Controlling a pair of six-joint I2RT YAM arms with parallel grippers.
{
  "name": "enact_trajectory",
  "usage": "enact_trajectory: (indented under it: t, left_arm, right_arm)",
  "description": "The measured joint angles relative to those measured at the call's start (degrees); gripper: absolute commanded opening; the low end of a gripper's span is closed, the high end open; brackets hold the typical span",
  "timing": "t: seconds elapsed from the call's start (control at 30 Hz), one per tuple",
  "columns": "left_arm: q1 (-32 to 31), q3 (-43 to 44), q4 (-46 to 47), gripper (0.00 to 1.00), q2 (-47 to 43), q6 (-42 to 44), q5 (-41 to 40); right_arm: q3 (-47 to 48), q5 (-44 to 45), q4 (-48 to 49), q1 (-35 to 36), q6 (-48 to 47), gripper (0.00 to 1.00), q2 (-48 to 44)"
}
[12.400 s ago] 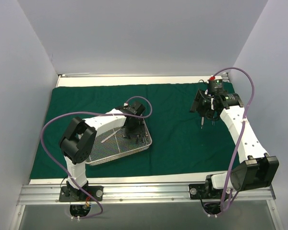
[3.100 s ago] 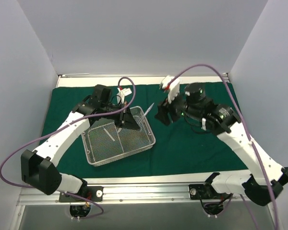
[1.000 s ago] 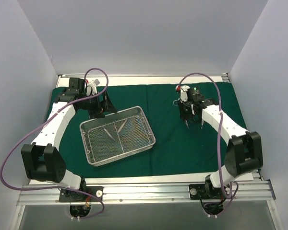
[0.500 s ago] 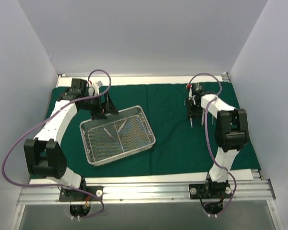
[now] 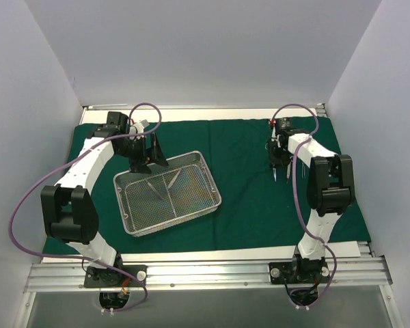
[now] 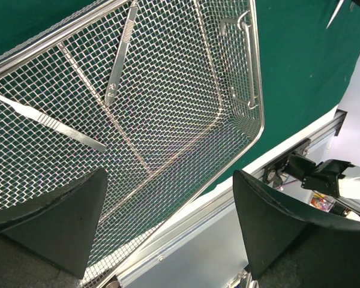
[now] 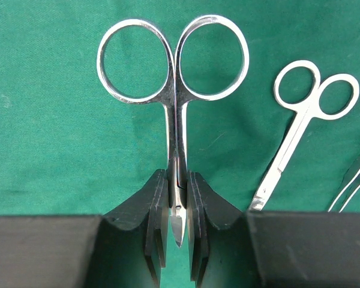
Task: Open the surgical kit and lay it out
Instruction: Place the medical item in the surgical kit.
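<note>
The dark green cloth lies spread flat over the table. The silver wire-mesh tray sits on it left of centre, holding two slim instruments. My left gripper is open and empty above the tray's back left corner. In the left wrist view the tray rim, two scalpel handles show. My right gripper at the back right is shut on silver scissors, rings pointing away, just over the cloth. Smaller scissors lie beside them.
A thin instrument lies at the right edge of the right wrist view. The metal rail with the arm bases runs along the near edge. White walls enclose the table on three sides. Purple cables loop off both arms.
Over the last second my right arm folded back to the right with the scissors, now near the laid-out instruments. My left gripper shifted slightly toward the tray's back corner.
</note>
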Motion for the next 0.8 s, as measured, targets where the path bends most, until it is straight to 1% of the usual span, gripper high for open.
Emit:
enact_trajectory:
  t: [0.17,0.27,0.47,0.53,0.57,0.63,0.8]
  left_arm:
    - [-0.22,0.44,-0.98,0.97,0.42,0.33,-0.48]
    - [-0.50,0.59,-1.75,0.96,0.55,0.46,-0.98]
    - [-2.38,3.13,-4.11,0.95,2.75,0.79,-5.49]
    - [-3.85,3.91,-4.59,1.00,3.41,0.74,-8.09]
    - [-4.81,4.31,-4.81,0.94,3.76,0.70,-9.33]
    - [-6.80,5.09,-5.42,0.89,4.57,0.46,-12.22]
    - [-11.93,5.73,-5.97,0.83,6.12,0.24,-18.64]
  right_arm:
    - [0.00,0.55,-0.48,-0.37,0.33,0.01,0.31]
    - [0.00,0.92,-0.61,-0.63,0.44,0.02,0.61]
    - [0.00,1.49,-0.79,-0.74,0.50,0.05,2.12]
    - [-0.04,1.68,-0.92,-0.74,0.52,0.09,2.34]
    - [-0.07,1.79,-0.94,-0.72,0.55,0.11,2.38]
    - [-0.07,1.86,-0.94,-0.74,0.57,0.15,2.43]
    - [-0.13,1.95,-0.92,-0.74,0.96,0.22,2.45]
